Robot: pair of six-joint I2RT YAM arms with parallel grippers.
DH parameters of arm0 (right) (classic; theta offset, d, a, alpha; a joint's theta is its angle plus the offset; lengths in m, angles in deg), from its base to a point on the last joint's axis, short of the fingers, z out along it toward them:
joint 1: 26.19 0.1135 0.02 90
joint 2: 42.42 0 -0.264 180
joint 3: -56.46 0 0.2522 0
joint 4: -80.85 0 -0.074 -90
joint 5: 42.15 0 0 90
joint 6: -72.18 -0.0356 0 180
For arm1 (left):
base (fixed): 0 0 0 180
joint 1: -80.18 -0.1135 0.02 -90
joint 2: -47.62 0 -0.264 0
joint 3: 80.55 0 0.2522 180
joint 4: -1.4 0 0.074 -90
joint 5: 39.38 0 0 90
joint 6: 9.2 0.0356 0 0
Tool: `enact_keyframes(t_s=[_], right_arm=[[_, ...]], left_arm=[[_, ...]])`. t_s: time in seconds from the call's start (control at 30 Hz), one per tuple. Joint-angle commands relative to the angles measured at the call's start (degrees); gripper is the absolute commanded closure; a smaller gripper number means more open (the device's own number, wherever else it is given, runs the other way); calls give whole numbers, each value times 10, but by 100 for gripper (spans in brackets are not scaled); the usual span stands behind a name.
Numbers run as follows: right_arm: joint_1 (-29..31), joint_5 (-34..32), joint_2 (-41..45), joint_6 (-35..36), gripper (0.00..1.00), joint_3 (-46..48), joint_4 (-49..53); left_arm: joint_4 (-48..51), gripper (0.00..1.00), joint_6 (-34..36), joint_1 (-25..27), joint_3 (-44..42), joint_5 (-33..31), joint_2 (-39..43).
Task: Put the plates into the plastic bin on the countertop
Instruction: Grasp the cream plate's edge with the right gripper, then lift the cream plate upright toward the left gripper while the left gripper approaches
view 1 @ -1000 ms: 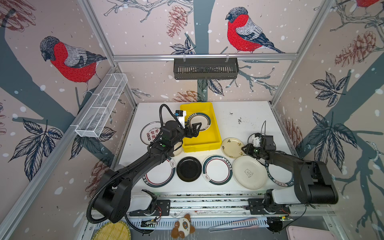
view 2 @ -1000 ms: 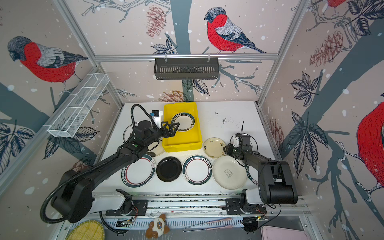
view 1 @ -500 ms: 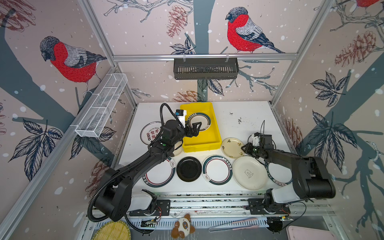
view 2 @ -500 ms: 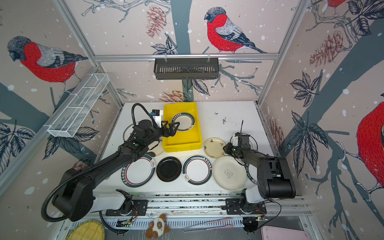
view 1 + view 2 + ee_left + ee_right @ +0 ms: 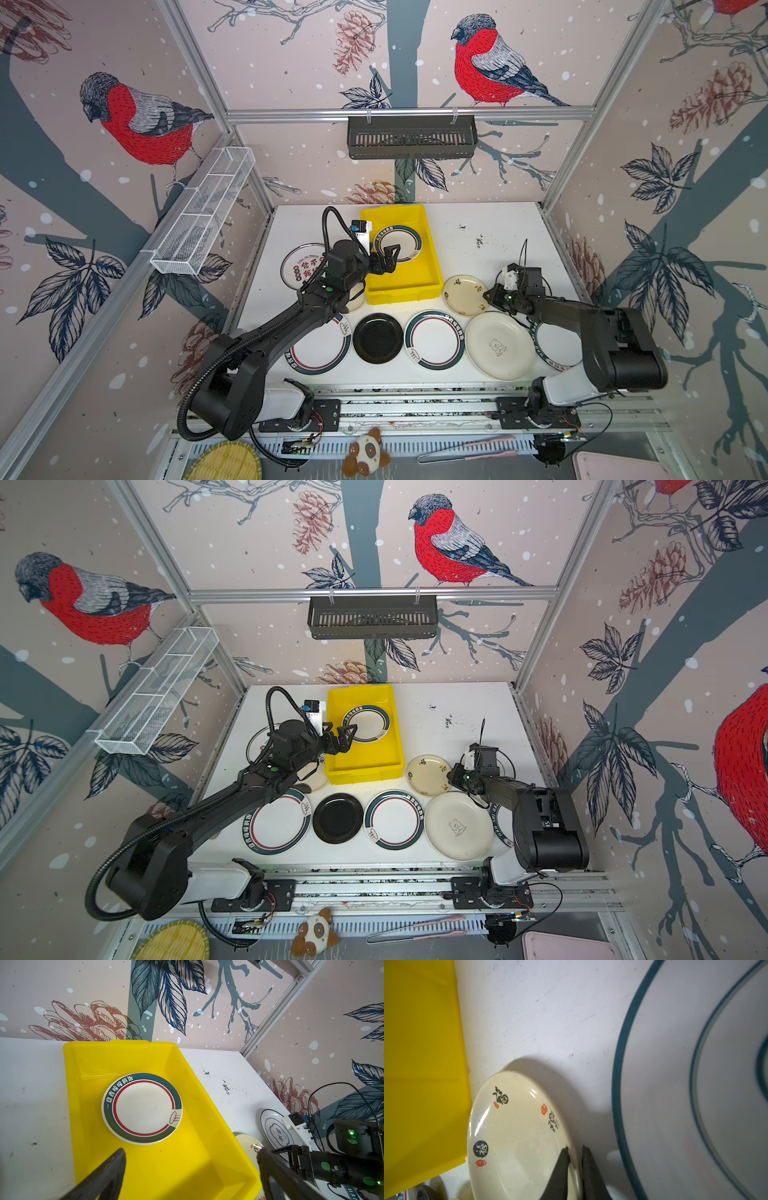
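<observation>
Pinching rim of small round cream plate (image 5: 512, 1136) with right fingers (image 5: 563, 1167), just beside yellow rectangular plastic bin (image 5: 421, 1064): edge grip likely for lifting over wall. Holding left fingers (image 5: 108, 1174) wide, empty, above bin.

The left arm (image 5: 286, 322) covers parts of a banded plate (image 5: 324, 357) and a lettered plate (image 5: 300, 266); the right arm (image 5: 561, 309) hides much of a teal-edged plate (image 5: 557, 349). Right wrist view: ringed plate (image 5: 675, 1105) blurred and cropped; small cream plate (image 5: 512, 1136) runs off the edge.
</observation>
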Motion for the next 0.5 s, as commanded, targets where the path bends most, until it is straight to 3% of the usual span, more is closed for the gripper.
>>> enact_keyframes(t_s=[0.0,0.47], right_arm=[[0,-12,-4,-11,87,-3,-3],[-3,-18,21,-48,96,0,-32]], left_arm=[[-10,3,18,-1,0,-19,2],[3,3,28,-2,1,-25,3]])
